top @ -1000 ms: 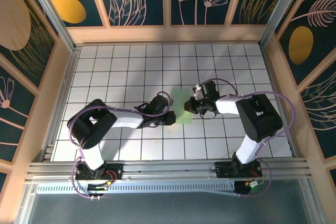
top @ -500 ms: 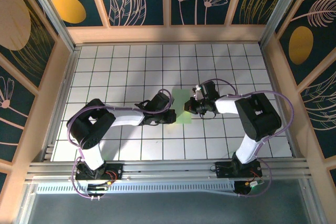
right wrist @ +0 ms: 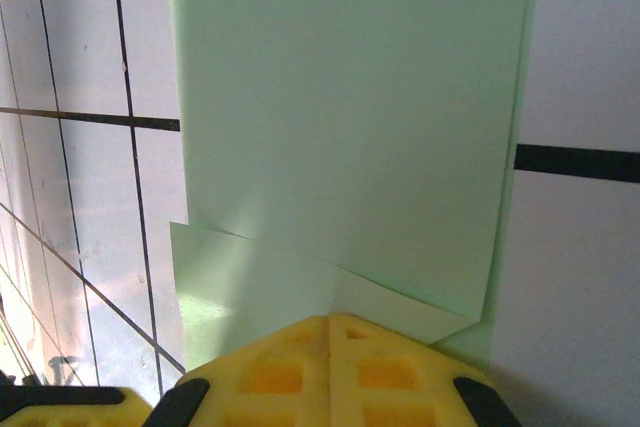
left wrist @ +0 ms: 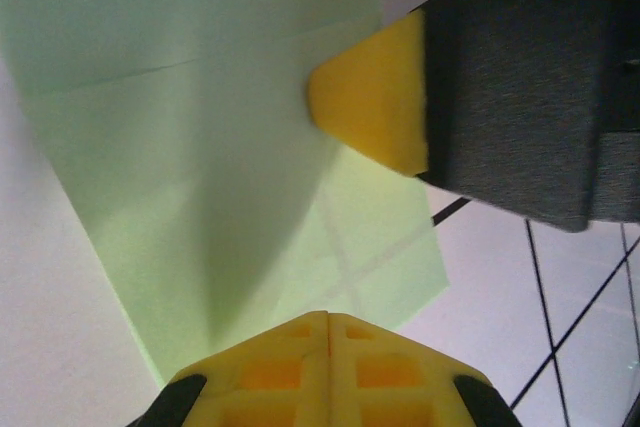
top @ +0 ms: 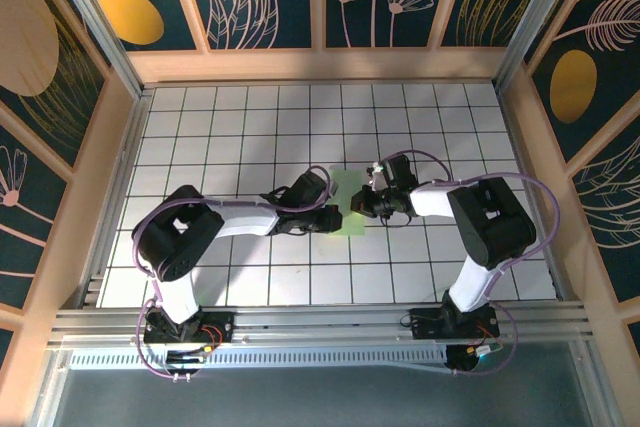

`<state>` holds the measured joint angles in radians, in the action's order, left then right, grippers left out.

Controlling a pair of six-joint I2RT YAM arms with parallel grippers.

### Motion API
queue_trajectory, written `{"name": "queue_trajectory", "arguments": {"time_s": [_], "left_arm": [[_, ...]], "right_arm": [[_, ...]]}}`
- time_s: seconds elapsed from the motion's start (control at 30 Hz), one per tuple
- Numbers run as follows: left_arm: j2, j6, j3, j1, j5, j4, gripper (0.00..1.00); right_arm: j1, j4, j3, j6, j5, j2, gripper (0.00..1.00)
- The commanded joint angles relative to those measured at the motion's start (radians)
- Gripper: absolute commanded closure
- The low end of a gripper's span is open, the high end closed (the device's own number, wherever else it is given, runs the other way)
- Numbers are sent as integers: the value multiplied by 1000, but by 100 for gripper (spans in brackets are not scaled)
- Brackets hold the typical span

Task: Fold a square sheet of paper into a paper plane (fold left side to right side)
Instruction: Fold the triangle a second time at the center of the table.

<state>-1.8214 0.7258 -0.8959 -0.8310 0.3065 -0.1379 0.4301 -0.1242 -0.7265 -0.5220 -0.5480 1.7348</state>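
**gridwatcher:** Where's the green paper (top: 345, 185) in this one? I can barely pick it out from the overhead shot.

**foldfan_22:** It's lying flat on the white tiled table (top: 230, 127), about the middle and a touch to the right, squeezed between the two arms. From above it looks like a narrow upright strip, so it's doubled over. The right wrist camera shows one layer lying on top of another, with a slanted flap at the end nearest that camera.

**gridwatcher:** And the claws, are they gripping it?

**foldfan_22:** Nope. The left gripper (top: 333, 217) is closed up tight, its yellow fingers meeting at a seam, with the tip at the paper's left edge. The right gripper (top: 358, 205) is also fully closed, its tip down on the sheet from the right. Neither has paper between its fingers. The left wrist view catches the right one's yellow tip touching the paper.
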Motion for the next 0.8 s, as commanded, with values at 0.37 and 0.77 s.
{"name": "queue_trajectory", "arguments": {"time_s": [0.37, 0.77], "left_arm": [[-19, -33, 53, 6, 28, -26, 100], [39, -63, 151, 0, 31, -25, 100]], "right_arm": [[0, 64, 15, 28, 65, 48, 100], [-17, 89, 7, 46, 69, 48, 100]]}}
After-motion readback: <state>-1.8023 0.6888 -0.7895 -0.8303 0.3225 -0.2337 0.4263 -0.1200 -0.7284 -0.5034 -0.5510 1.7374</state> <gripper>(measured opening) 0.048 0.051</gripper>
